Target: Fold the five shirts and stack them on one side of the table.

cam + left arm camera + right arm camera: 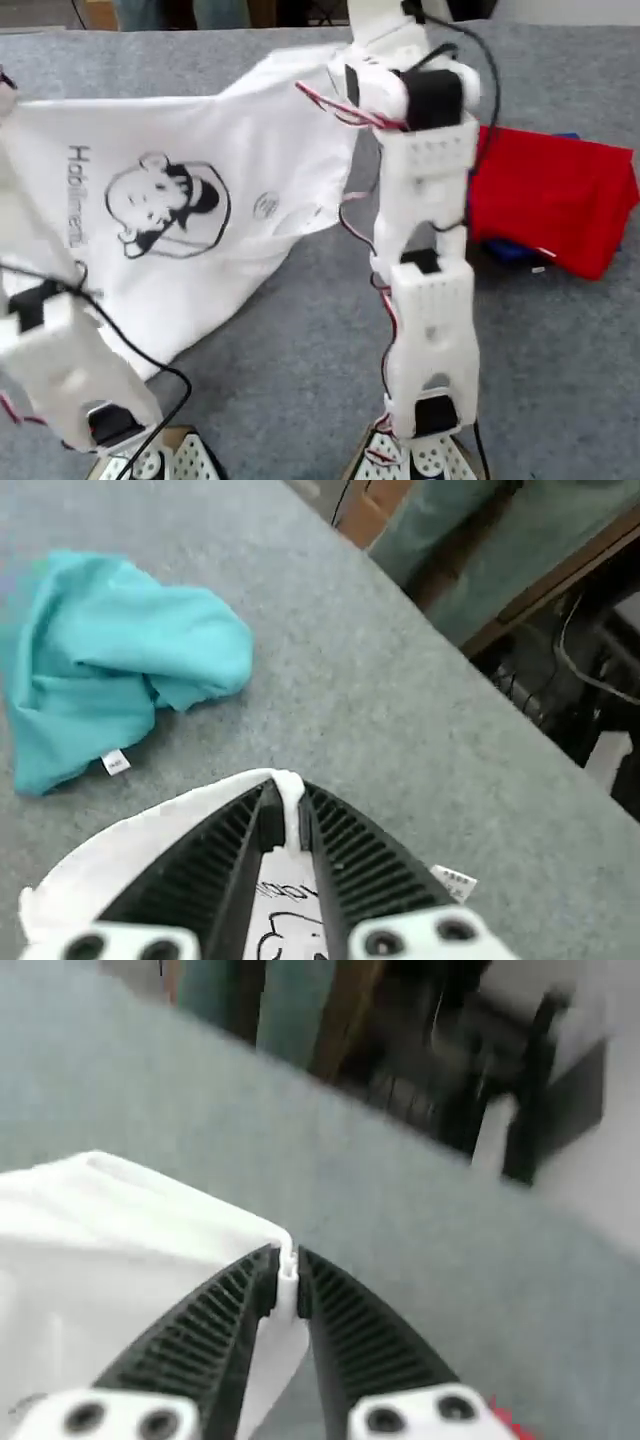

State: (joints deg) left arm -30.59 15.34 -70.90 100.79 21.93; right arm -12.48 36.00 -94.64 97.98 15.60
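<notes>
Currently: white shirt (250,140), with a face printed on the chest, is held up by both grippers across the left and centre of the high view, above the grey table (300,380).

Left gripper (287,785): jaws drawn narrow, a fold of the white shirt's edge pinched between the ribbed fingers. Its arm (60,350) sits at the lower left of the high view.

Right gripper (288,1258): also clamped narrow on a corner of the white shirt. Its arm (430,200) runs up the centre of the high view to the shirt's upper right edge.

Red shirt (550,195): folded, at the right of the high view, just beside the right arm, lying on a blue cloth (505,250).

Teal shirt (110,670): crumpled on the table, apart from the white shirt.
</notes>
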